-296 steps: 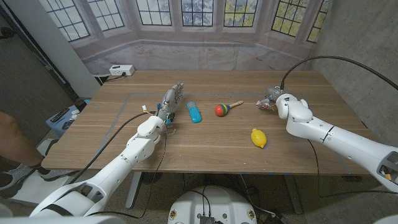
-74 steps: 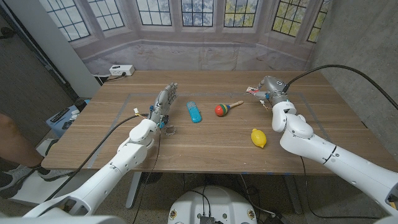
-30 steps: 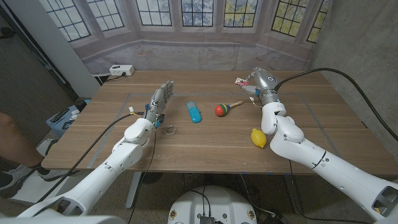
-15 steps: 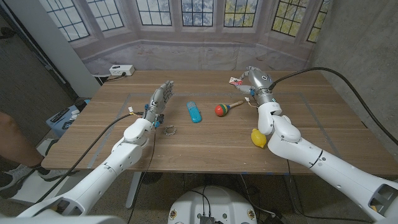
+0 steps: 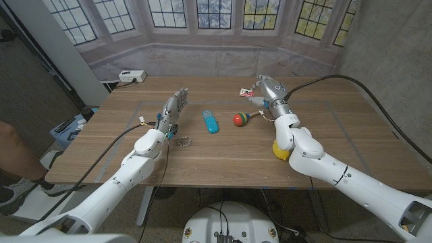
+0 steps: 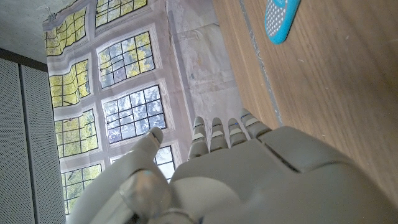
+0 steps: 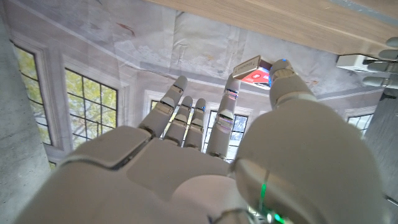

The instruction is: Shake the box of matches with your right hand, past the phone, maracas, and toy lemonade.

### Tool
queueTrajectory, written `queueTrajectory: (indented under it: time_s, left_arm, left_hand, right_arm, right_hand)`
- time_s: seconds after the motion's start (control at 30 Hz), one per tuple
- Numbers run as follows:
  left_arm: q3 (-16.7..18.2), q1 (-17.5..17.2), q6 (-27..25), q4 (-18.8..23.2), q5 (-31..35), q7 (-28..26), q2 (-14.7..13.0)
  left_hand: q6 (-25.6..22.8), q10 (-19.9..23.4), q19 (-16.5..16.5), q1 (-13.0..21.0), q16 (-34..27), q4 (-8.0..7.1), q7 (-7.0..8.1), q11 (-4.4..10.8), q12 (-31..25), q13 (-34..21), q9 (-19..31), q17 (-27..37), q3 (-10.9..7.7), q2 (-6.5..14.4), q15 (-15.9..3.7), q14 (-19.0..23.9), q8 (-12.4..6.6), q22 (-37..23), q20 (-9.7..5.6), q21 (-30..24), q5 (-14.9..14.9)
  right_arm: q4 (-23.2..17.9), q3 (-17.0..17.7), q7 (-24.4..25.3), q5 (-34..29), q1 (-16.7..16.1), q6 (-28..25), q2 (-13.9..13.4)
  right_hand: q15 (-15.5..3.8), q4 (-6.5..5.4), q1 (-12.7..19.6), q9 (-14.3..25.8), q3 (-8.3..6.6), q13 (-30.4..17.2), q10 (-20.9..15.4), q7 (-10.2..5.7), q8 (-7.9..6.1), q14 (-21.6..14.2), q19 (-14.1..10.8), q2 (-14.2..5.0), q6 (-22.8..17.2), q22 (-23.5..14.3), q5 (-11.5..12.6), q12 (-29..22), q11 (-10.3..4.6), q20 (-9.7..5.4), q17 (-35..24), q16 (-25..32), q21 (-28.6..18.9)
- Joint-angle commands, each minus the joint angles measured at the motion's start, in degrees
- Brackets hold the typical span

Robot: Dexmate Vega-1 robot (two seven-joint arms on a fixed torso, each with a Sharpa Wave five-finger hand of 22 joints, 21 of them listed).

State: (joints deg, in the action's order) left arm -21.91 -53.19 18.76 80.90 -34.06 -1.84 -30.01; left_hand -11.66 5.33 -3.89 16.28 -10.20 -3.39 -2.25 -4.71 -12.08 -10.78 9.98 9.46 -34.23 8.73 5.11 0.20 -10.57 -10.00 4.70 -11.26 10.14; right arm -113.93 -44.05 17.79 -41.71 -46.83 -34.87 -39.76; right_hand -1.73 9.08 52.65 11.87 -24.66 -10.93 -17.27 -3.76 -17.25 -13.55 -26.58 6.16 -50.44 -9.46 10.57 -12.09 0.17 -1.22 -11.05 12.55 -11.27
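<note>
In the head view my right hand [image 5: 264, 90] is raised above the table just behind the maraca [image 5: 240, 119], pinching the small red-and-white box of matches [image 5: 246, 92]. The right wrist view shows the box of matches [image 7: 255, 70] held between thumb and a finger of my right hand [image 7: 205, 162], the other fingers extended. The blue phone [image 5: 211, 121] lies left of the maraca. My right forearm partly hides the yellow toy lemon [image 5: 277, 150]. My left hand [image 5: 174, 108] stands upright left of the phone, fingers apart, holding nothing. The left wrist view shows my left hand [image 6: 236, 168] and the phone [image 6: 281, 12].
A small metal ring [image 5: 183, 141] lies on the wooden table [image 5: 223, 162] near my left wrist. A white power strip [image 5: 132, 76] sits at the far left corner. A person's leg [image 5: 13, 152] shows at the left edge. A black cable [image 5: 351, 81] arcs over the table's right side.
My right hand has swung left with the box of matches, from above the table's right side to behind the maraca. The left hand has moved a little to the left.
</note>
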Motion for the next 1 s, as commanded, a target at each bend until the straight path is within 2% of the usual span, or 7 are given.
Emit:
queueTrajectory:
  time_s: [0.03, 0.63, 1.0]
  left_arm:
    - [-0.13, -0.25, 0.23, 0.00, 0.24, -0.36, 0.24]
    - [0.12, -0.38, -0.21, 0.20, 0.30, -1.25, 0.22]
    - [0.18, -0.25, -0.01, -0.16, 0.36, -1.14, 0.18]
  left_hand:
    - [-0.46, 0.40, -0.25, -0.58, 0.02, 0.29, -0.17, 0.02, -0.01, -0.12, 0.32, 0.27, -0.22, 0.07, 0.29, 0.22, -0.03, -0.09, 0.19, -0.03, -0.13]
    - [-0.51, 0.50, -0.25, -0.68, 0.04, 0.42, -0.20, -0.01, 0.00, -0.12, 0.32, 0.26, -0.34, 0.10, 0.32, 0.21, -0.02, -0.09, 0.21, -0.02, -0.13]
    - [-0.55, 0.46, -0.27, -0.75, 0.03, 0.47, -0.23, -0.03, 0.04, -0.13, 0.32, 0.26, -0.43, 0.13, 0.37, 0.23, -0.02, -0.09, 0.27, -0.03, -0.13]
  right_arm:
    - [-0.25, -0.96, -1.53, -1.31, -1.44, 4.36, 0.60]
    - [-1.26, -1.32, -4.93, -0.29, -3.78, 12.65, 0.44]
    - [-2.33, -1.15, -7.29, -0.02, -5.29, 14.67, 0.71]
  right_hand:
    - [-0.24, -0.13, 0.38, 0.10, 0.31, -0.20, -0.46, 0.08, 0.32, -0.62, -0.08, -0.38, -0.21, -0.26, -0.21, 0.11, 0.18, 0.02, -0.29, 0.06, 0.22]
    - [-0.23, -0.06, 0.66, 0.12, 0.34, -0.21, -0.70, -0.13, 0.49, -0.85, -0.02, -0.54, -0.34, -0.26, -0.20, 0.16, 0.10, 0.06, -0.30, 0.08, 0.27]
    - [-0.16, -0.06, 0.74, 0.13, 0.41, -0.22, -1.05, -0.09, 0.59, -0.95, 0.05, -0.61, -0.45, -0.26, -0.22, 0.11, 0.22, 0.07, -0.33, 0.09, 0.30]
